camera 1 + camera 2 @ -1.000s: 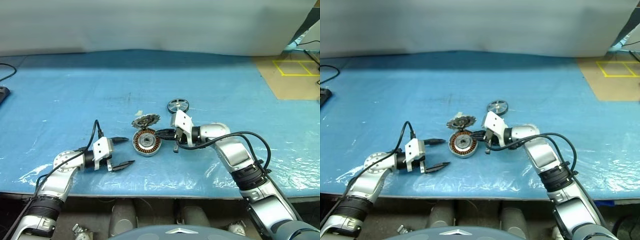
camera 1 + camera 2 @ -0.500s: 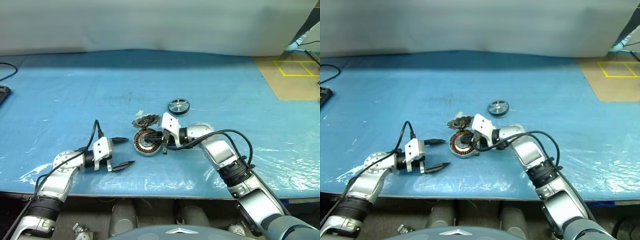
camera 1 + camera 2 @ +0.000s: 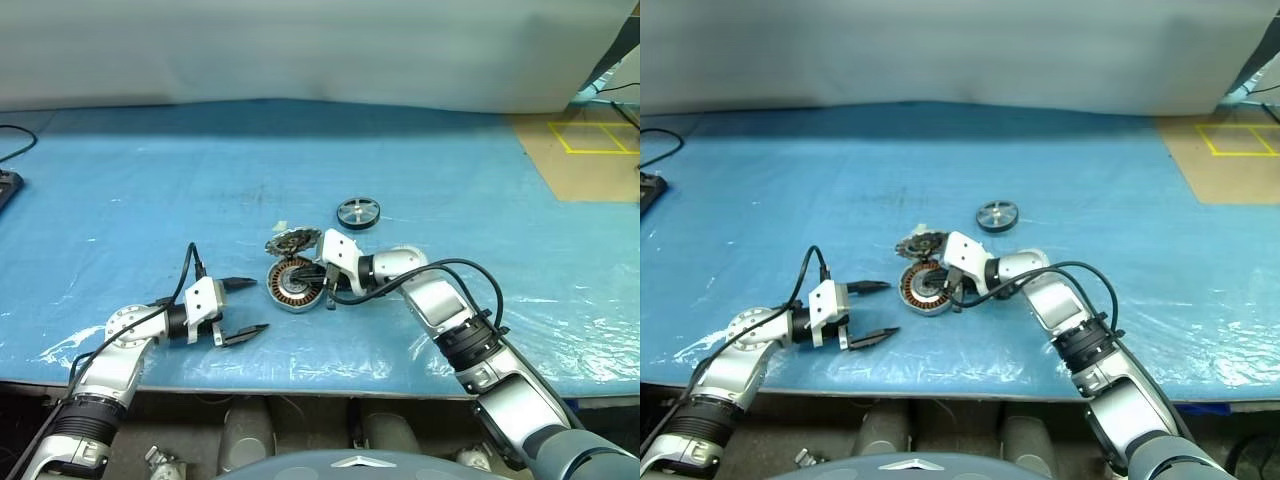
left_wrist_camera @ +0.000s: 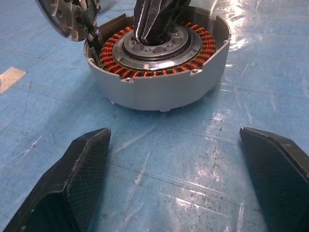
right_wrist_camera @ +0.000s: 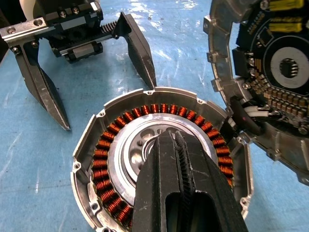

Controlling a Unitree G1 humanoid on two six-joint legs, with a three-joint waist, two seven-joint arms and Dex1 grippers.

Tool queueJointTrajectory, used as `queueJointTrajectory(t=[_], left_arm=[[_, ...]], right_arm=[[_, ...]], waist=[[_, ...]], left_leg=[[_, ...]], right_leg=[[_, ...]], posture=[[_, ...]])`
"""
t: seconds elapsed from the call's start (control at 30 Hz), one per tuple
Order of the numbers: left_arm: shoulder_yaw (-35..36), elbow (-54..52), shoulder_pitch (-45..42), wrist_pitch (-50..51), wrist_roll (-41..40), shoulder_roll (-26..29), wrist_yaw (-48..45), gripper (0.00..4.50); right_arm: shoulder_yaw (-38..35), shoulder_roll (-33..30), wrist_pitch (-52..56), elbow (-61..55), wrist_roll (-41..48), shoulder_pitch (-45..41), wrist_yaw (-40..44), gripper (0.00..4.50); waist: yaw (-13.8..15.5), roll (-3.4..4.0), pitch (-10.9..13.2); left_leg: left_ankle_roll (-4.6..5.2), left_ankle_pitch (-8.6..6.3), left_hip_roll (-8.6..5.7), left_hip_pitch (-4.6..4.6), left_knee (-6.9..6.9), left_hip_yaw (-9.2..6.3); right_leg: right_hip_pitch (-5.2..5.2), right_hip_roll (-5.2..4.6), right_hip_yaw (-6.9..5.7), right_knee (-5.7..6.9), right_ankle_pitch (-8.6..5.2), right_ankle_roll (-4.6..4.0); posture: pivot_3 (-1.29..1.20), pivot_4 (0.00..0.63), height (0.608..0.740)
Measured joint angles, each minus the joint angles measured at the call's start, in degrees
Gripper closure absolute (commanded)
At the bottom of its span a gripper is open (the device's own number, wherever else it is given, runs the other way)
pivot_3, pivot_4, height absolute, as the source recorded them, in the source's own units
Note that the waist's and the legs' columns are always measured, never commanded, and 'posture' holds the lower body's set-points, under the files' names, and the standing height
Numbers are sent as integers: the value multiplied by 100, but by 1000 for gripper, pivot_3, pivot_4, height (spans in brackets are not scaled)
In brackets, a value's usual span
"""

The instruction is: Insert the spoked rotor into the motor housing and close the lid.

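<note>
- The desk, covered in blue sheeting, fills most of the head frame from left edge to right, with a pale wall along the top.
- The right tool reaches in from the lower right toward the frame's centre; its two black fingers are pressed together, tips over the middle of the motor housing. Whether they touch its hub I cannot tell.
- The left tool sits lower left of centre, its fingers spread wide with nothing between them, pointing at the motor housing from just beside it.
- The motor housing lies flat on the desk at the frame's centre, open side up, copper windings ringing a shiny metal centre.
- The lid sits just above the motor housing in the frame, tilted up against its far edge; the right wrist view shows its inner face with a circuit board and a short cable running to the housing.
- The spoked rotor lies flat on the desk, alone, up and to the right of the lid, near but apart from it.
</note>
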Motion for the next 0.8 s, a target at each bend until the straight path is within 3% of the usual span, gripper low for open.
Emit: queueJointTrajectory(t=[0.37, 0.47, 0.6, 0.8], left_arm=[[11, 349, -104, -260, -85, -51, -132, 0], [23, 398, -113, -318, -90, -96, -122, 0], [28, 505, -121, -439, -91, -168, -99, 0], [3, 729, -285, -577, -67, -279, -121, 0]], right_arm=[[-903, -625, 934, -1356, 672, 641, -166, 4486], [-1207, -933, 1039, -1373, 691, 658, -322, 3866], [-1672, -1311, 894, -697, 505, 271, -670, 2592], [-1674, -1488, 256, 653, 285, -683, -600, 2592]], waist=[[3, 0, 0], [4, 1, 1], [0, 1, 0], [-3, 2, 0]], left_leg=[[0, 0, 0, 0, -2, 0], [0, 0, -3, 0, 1, 1], [0, 0, -3, 5, 4, 5], [1, 1, -2, 18, 6, 37]], right_leg=[[0, 0, 1, -2, 4, 6], [0, -2, 6, -2, 1, 2], [2, -1, 13, -1, 0, 0], [-4, 1, 43, 8, 1, 1]], posture=[[0, 150, 740], [0, 150, 740], [0, 150, 740], [0, 150, 740]])
